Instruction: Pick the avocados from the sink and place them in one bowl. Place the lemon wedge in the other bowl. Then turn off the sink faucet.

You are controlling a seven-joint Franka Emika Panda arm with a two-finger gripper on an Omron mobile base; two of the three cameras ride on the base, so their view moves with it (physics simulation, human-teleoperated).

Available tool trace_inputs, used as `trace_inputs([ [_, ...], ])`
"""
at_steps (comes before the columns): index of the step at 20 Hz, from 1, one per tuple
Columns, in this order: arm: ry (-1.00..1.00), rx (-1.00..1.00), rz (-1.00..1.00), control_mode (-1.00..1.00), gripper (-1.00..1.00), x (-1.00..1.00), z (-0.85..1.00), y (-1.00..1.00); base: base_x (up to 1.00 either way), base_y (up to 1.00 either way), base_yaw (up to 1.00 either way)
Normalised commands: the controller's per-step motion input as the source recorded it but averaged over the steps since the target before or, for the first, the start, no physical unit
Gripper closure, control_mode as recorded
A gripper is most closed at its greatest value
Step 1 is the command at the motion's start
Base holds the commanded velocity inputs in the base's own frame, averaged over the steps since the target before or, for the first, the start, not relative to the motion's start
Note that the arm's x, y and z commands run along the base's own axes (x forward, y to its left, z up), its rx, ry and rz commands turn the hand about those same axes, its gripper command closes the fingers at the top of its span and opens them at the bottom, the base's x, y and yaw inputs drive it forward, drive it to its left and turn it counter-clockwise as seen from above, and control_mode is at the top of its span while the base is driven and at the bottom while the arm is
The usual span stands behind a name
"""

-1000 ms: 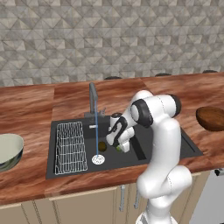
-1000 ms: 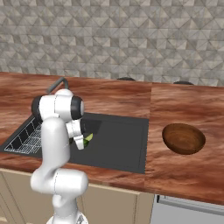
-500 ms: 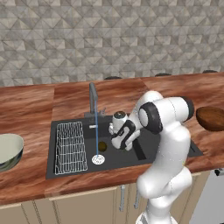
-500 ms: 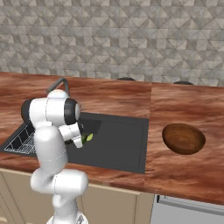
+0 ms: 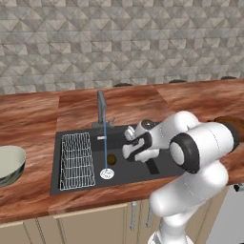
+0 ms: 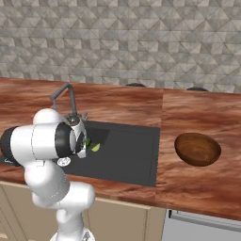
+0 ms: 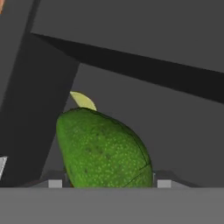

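Gripper (image 7: 109,183) is clamped on the bright green avocado (image 7: 105,151) over the sink (image 6: 127,155) — lemon wedge (image 7: 83,100) sits just behind it on the basin floor, brown avocado (image 5: 111,159) near the drain.

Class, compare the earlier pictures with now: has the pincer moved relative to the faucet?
Hardly. In the left base view the pincer has stayed about where it was, just right of the faucet, above the sink floor.

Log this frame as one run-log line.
stage: first avocado pick | gripper: astride green avocado in sink | lemon wedge: beside it | faucet: running | wooden bowl: empty
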Motion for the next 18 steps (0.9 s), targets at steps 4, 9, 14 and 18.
trace_inputs([
  [4,-0.03,0.2,0.0,-1.0,1.0,0.04,1.0,-0.02,0.0,0.0,0.0],
  [9,-0.1,0.1,0.0,-1.0,1.0,0.22,1.0,0.02,0.0,0.0,0.0],
  [14,-0.05,0.01,-0.03,-1.0,1.0,0.07,1.0,0.07,0.0,0.0,0.0],
  [18,0.0,0.0,-0.08,-1.0,1.0,0.0,1.0,0.0,0.0,0.0,0.0],
])
